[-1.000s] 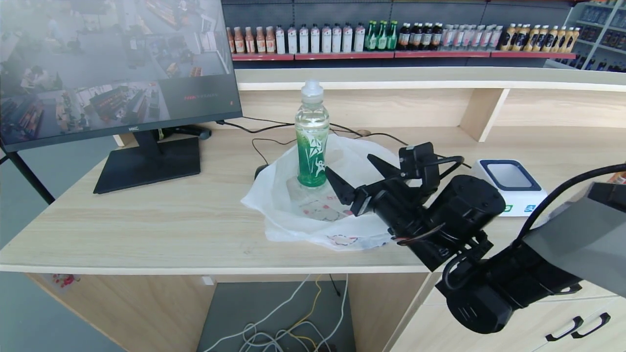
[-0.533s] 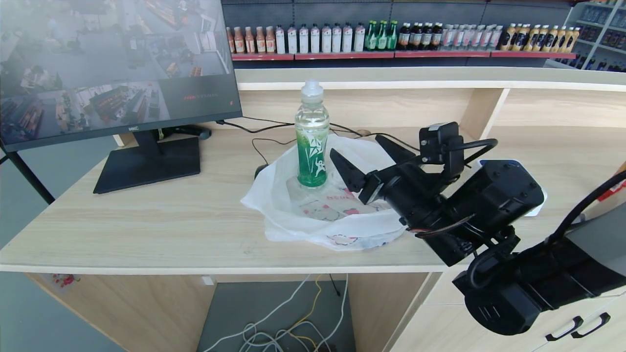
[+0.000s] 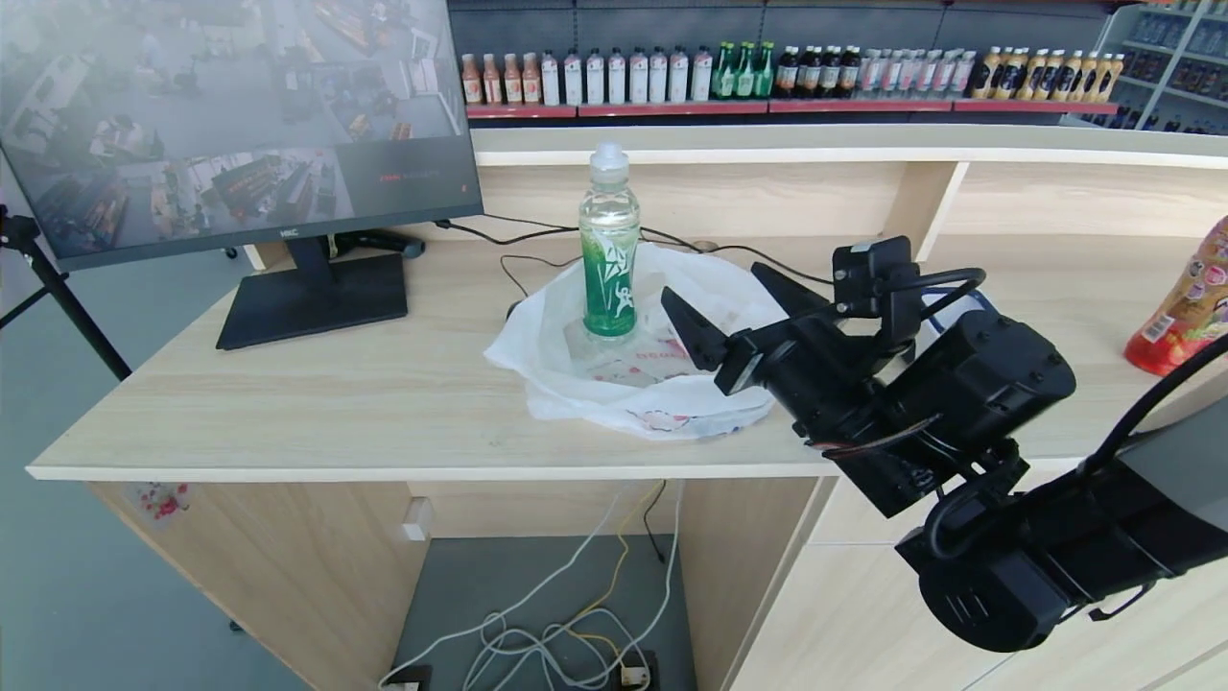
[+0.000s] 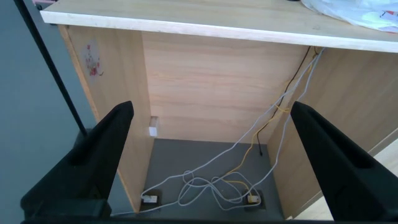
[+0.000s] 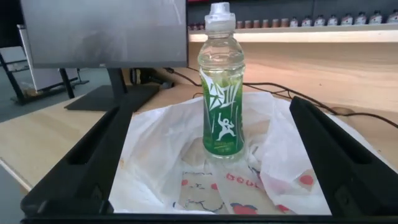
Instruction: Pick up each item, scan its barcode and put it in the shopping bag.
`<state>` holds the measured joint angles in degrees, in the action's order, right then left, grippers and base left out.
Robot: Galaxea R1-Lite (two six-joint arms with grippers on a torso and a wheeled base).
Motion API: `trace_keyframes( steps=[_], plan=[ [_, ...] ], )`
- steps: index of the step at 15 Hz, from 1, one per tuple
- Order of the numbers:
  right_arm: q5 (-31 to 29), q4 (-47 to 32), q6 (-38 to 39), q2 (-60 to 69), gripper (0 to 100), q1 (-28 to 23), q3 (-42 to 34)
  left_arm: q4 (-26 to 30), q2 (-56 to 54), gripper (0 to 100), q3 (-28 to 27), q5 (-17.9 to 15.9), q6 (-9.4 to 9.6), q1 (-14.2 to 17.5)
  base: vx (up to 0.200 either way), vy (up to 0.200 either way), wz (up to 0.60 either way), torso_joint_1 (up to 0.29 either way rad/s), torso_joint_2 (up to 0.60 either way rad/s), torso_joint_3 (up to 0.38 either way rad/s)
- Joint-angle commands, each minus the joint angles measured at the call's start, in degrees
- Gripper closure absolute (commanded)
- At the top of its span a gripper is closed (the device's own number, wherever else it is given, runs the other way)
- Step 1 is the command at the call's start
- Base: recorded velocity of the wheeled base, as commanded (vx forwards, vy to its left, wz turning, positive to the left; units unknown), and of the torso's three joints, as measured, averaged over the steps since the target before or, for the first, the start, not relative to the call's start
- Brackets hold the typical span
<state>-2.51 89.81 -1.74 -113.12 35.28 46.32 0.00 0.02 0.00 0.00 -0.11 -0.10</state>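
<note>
A clear bottle with a green label (image 3: 608, 254) stands upright on the white shopping bag (image 3: 576, 384) in the middle of the wooden counter (image 3: 336, 403). My right gripper (image 3: 710, 280) hovers just right of the bag, open and empty, pointing at the bottle. In the right wrist view the bottle (image 5: 222, 106) and the bag (image 5: 168, 155) lie ahead between the spread fingers (image 5: 93, 162). An orange-red bottle (image 3: 1185, 307) stands at the counter's far right. My left gripper (image 4: 212, 106) is open and empty, low in front of the desk, below the counter's edge.
A monitor (image 3: 240, 125) on a black stand (image 3: 317, 297) fills the counter's left rear. Black cables (image 3: 518, 240) run behind the bag. A raised ledge with a divider (image 3: 921, 206) backs the counter. Loose cables (image 4: 230, 180) lie on the floor under the desk.
My right gripper rose and drew back to the right of the bag, staying open. The head camera then shifted, bringing the orange-red bottle into view at the right.
</note>
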Motion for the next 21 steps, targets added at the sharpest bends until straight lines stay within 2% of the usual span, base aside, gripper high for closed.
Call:
trace_keyframes(
  steps=[1,11,14,16,21],
  plan=[
    [-0.2,0.2,0.0,-0.3,0,0.1,-0.1,0.0,0.0,0,0.0,0.0,-0.07,0.0,0.0,-0.2,0.0,0.012,0.01,-0.002],
    [-0.3,0.2,0.2,2.7,0,-2.8,-3.1,0.0,0.0,0,0.0,0.0,-0.07,0.0,0.0,-0.2,0.0,0.005,0.0,0.003],
    [-5.2,0.2,0.3,4.4,0,-2.4,-2.9,0.0,0.0,0,0.0,0.0,-0.15,0.0,0.0,-0.2,0.0,0.004,0.01,0.002],
    [-5.6,0.2,0.4,4.8,0,-4.6,-3.9,0.0,0.0,0,0.0,0.0,-0.15,0.0,0.0,-0.2,0.0,0.0,0.01,0.0],
    [-5.6,0.2,0.4,4.5,0,-4.6,-4.9,-0.3,0.1,0,0.0,0.0,-0.07,0.1,0.0,-0.2,0.0,0.0,0.0,0.002]
  ],
)
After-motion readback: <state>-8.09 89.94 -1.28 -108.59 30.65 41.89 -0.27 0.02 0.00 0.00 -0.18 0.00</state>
